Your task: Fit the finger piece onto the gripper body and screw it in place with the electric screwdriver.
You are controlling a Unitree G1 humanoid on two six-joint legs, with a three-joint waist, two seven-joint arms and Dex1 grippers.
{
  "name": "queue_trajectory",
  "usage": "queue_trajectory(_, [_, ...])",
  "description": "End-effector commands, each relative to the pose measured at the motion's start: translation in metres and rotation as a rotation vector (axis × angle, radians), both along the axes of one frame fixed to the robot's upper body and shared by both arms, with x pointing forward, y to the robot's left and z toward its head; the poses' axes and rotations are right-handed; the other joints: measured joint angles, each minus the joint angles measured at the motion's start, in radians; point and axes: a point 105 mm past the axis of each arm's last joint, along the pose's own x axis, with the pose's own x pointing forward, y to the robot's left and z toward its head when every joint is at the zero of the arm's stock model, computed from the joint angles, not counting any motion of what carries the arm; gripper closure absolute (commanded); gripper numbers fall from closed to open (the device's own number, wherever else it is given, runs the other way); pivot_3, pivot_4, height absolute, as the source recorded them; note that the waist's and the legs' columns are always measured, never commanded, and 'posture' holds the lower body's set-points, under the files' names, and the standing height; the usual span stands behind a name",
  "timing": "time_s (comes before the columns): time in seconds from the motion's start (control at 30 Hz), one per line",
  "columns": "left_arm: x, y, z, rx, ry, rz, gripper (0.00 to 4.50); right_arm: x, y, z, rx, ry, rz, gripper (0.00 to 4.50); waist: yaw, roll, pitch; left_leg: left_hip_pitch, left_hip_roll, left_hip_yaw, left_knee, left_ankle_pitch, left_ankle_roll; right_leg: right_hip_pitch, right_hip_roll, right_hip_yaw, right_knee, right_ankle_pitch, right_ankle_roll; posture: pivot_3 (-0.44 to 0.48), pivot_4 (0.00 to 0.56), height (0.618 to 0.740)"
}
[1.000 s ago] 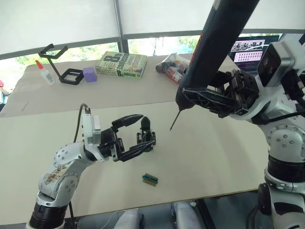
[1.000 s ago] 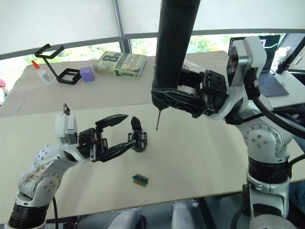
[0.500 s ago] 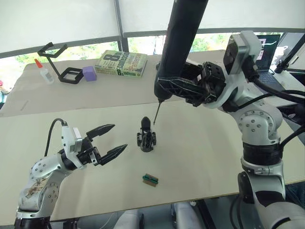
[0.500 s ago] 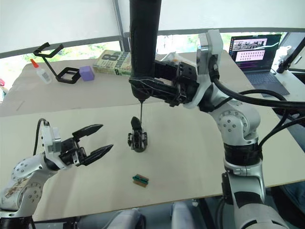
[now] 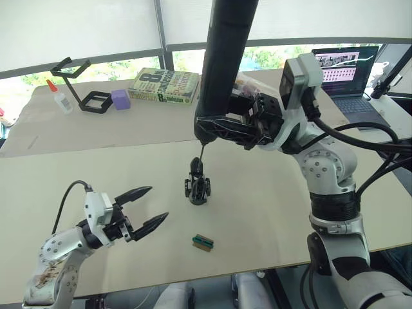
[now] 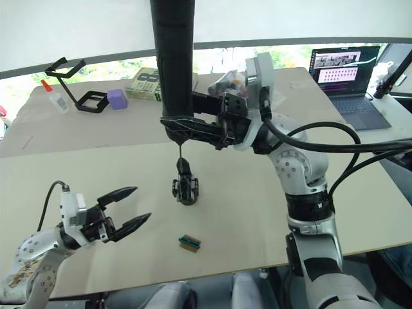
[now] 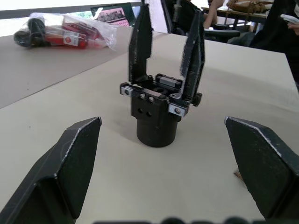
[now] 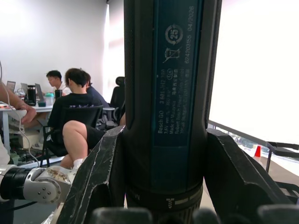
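Note:
The gripper body (image 5: 197,188) stands upright mid-table, a small black block. Two tapered black fingers (image 7: 140,46) rise from it; I cannot tell which is the finger piece. My right gripper (image 5: 222,127) is shut on the electric screwdriver (image 5: 225,58), a thick black cylinder held nearly vertical. Its thin bit (image 5: 201,152) points down at the top of the gripper body; whether it touches is unclear. My left gripper (image 5: 158,203) is open and holds nothing. It sits to the left of the body and nearer to me, pointing at it.
A small green-and-brown block (image 5: 203,241) lies near the table's front edge. At the back stand a glue bottle (image 5: 61,98), a black wire stand (image 5: 84,87), a purple block (image 5: 120,99), a book (image 5: 164,87) and a plastic bag (image 5: 233,85). A laptop (image 5: 351,67) is far right.
My left gripper has drawn back to the left from around the gripper body, which now stands alone. My right arm has carried the screwdriver left until its bit is over the body.

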Motion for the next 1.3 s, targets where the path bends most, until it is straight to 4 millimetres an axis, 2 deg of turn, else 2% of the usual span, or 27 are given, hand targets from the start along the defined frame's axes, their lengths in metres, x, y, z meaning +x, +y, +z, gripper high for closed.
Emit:
queue_trajectory(0.03, [0.004, -0.008, -0.001, 0.027, -0.032, -0.027, 0.00, -0.006, 0.002, 0.006, 0.023, -0.064, 0.020, 2.57, 0.000, 0.000, 0.000, 0.000, 0.000, 0.000, 0.000, 0.000, 0.000, 0.000, 0.000, 0.000, 0.000, 0.000, 0.000, 0.000, 0.150, 0.740])
queue_trajectory(0.17, [0.011, -0.015, -0.006, 0.051, -0.046, -0.040, 0.00, -0.006, 0.007, 0.001, 0.006, -0.055, 0.031, 2.57, -0.001, 0.000, 0.000, 0.000, 0.000, 0.000, 0.000, 0.000, 0.000, 0.000, 0.000, 0.000, 0.001, 0.000, 0.000, 0.000, 0.150, 0.740])
queue_trajectory(0.33, [0.016, -0.013, -0.009, 0.066, -0.051, -0.016, 0.00, -0.006, 0.013, -0.004, -0.012, -0.066, 0.044, 2.57, -0.006, 0.000, 0.000, -0.001, 0.000, 0.002, 0.000, 0.000, 0.000, -0.004, -0.001, 0.000, 0.008, 0.000, 0.000, 0.000, 0.150, 0.740])
queue_trajectory(0.93, [0.008, -0.013, -0.023, 0.066, -0.013, -0.011, 0.00, 0.002, 0.024, -0.021, -0.046, -0.061, 0.079, 2.57, -0.008, 0.000, 0.000, 0.000, 0.000, 0.003, 0.001, 0.000, -0.001, -0.005, -0.001, 0.000, 0.012, 0.000, -0.001, 0.000, 0.150, 0.740])
queue_trajectory(1.3, [0.003, -0.013, -0.028, 0.068, -0.013, -0.007, 0.00, 0.000, 0.024, -0.024, -0.053, -0.053, 0.084, 2.57, -0.016, 0.000, 0.000, 0.000, 0.000, 0.004, 0.001, 0.000, -0.001, -0.005, -0.001, 0.000, 0.012, 0.000, -0.001, 0.000, 0.150, 0.740])
